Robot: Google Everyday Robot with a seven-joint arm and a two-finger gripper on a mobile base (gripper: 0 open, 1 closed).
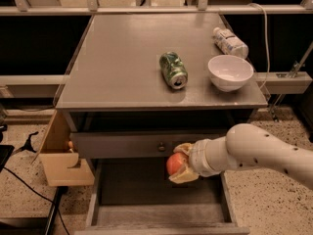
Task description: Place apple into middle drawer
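The apple (174,163), round and orange-red, is held in my gripper (182,164), which is shut on it. The white arm reaches in from the right. The apple hangs above the right part of the open middle drawer (146,213), a wide grey tray with a grey floor and side walls pulled out below the table. The apple is just in front of the grey drawer front with a small round knob (160,146).
On the grey table top (122,67) lie a green can (173,70) on its side, a white bowl (230,72) and a plastic bottle (230,42). A pale tan wooden box (61,153) stands open at the table's left side. A black cable runs along the speckled floor at the left.
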